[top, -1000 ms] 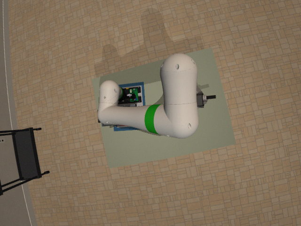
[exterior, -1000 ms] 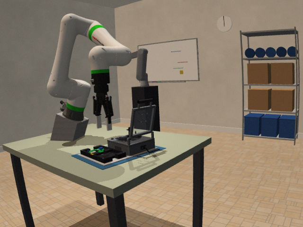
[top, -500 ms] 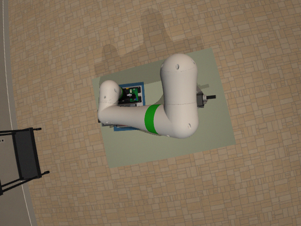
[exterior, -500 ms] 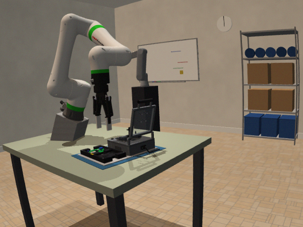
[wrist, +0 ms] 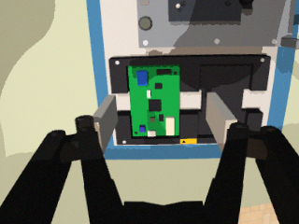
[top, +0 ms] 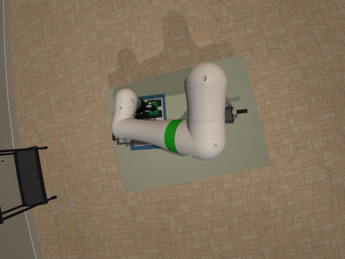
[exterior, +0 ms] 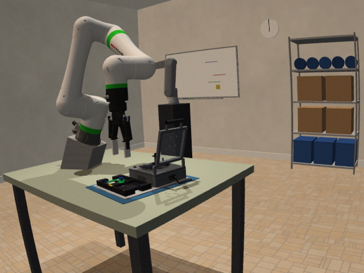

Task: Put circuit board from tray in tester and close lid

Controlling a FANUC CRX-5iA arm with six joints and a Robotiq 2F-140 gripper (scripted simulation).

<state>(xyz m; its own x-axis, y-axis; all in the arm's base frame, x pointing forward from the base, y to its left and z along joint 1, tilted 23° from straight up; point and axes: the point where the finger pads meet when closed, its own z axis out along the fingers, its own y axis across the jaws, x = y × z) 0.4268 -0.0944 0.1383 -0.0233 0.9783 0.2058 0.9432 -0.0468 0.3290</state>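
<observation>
The green circuit board (wrist: 153, 101) (exterior: 117, 180) (top: 154, 104) lies face up in the left pocket of the black tray (wrist: 187, 62) (exterior: 132, 188). Its white connector (wrist: 170, 126) is at the end away from the tester. The other pocket (wrist: 226, 90) is empty. The grey tester (wrist: 206, 0) (exterior: 158, 173) stands beyond the tray with its lid (exterior: 172, 141) raised upright. My gripper (exterior: 120, 152) (wrist: 161, 106) is open and holds nothing. It hangs well above the tray, with one finger on each side of the board's pocket in the wrist view.
Tray and tester stand on a blue mat (exterior: 96, 187) (wrist: 93, 37) on the table (exterior: 191, 182). The robot's grey base (exterior: 82, 152) is behind the tray. A black pedestal with a grey robot arm on top stands behind the tester. A shelf rack (exterior: 323, 102) stands far right.
</observation>
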